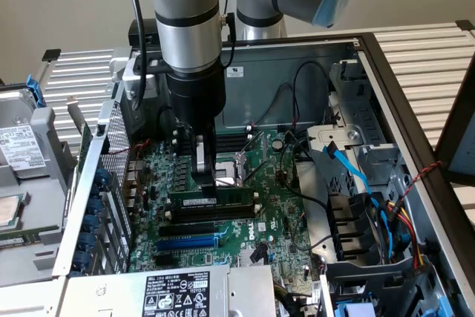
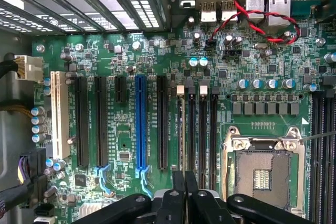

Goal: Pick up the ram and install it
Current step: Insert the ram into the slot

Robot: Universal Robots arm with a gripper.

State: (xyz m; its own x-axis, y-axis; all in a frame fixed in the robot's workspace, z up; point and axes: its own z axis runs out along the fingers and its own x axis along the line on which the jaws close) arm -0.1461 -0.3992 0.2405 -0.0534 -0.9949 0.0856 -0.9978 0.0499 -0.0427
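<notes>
My pincer (image 1: 207, 188) hangs straight down inside the open computer case (image 1: 297, 72), low over the green motherboard (image 1: 276, 183). Its two fingers (image 2: 177, 192) are pressed nearly together and pinch the top edge of the ram (image 1: 223, 200). The grip sits a little toward the exterior view's left of the stick's middle, just beside its small white label.

The ram stands upright on its long edge, lying crosswise in the exterior view in line with the memory slots. Whether it is fully seated I cannot tell (my fingers hide the part that would show it).

On the near side of the ram in the exterior view lies a long black slot (image 1: 200, 226), and past that the blue slot (image 1: 189, 243). In the wrist view the black fingers meet at the picture's edge (image 2: 185, 187), over the row of narrow black memory slots (image 2: 202, 129) with white end clips. The blue slot (image 2: 140, 124) is on one side of them and the open metal processor socket (image 2: 262, 171) on the other. Twisted red and black wires (image 2: 252, 22) loop near the rear ports.
</notes>
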